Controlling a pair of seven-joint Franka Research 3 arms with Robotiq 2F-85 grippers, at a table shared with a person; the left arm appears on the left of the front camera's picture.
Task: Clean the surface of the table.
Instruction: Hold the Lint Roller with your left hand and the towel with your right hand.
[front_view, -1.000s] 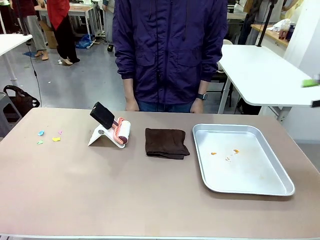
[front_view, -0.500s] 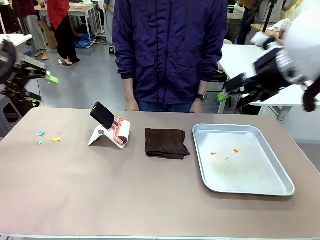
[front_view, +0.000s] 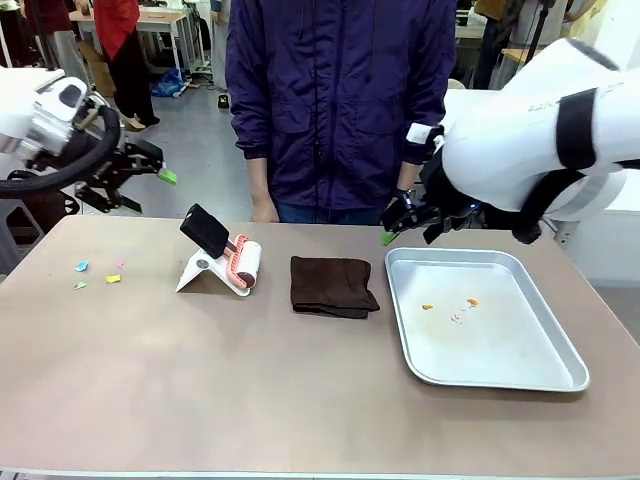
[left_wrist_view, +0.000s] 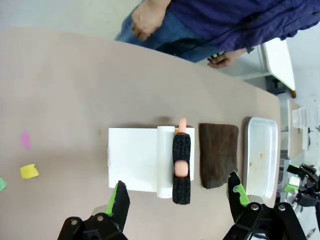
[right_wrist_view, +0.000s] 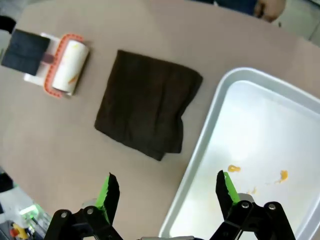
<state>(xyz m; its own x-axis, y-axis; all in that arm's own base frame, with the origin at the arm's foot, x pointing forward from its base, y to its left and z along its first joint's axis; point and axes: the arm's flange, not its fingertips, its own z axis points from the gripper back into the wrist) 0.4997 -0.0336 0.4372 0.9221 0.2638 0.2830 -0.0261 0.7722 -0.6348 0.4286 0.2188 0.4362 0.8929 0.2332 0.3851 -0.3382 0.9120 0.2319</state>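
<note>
The brownish-tan table (front_view: 200, 380) carries a lint roller (front_view: 243, 263) with a black handle, leaning on a white stand. A folded dark brown cloth (front_view: 333, 286) lies beside it. Small coloured paper scraps (front_view: 98, 275) dot the far left of the table. My left gripper (front_view: 150, 185) hovers open above the table's far left edge. In the left wrist view the left gripper (left_wrist_view: 177, 192) looks down on the lint roller (left_wrist_view: 181, 165). My right gripper (front_view: 408, 228) is open and empty over the far edge. The right gripper (right_wrist_view: 167, 185) is to the right of the cloth (right_wrist_view: 147, 107).
A shiny steel tray (front_view: 500, 340) with a few orange crumbs (front_view: 450, 308) lies at the right. A person in a purple jacket (front_view: 340, 100) stands at the far side, hands by the table's edge. A white table (front_view: 520, 150) stands behind at the right.
Both arms have swung into view, the left from the left side and the right from the right, down toward the table's far edge. Nothing on the table has moved.
</note>
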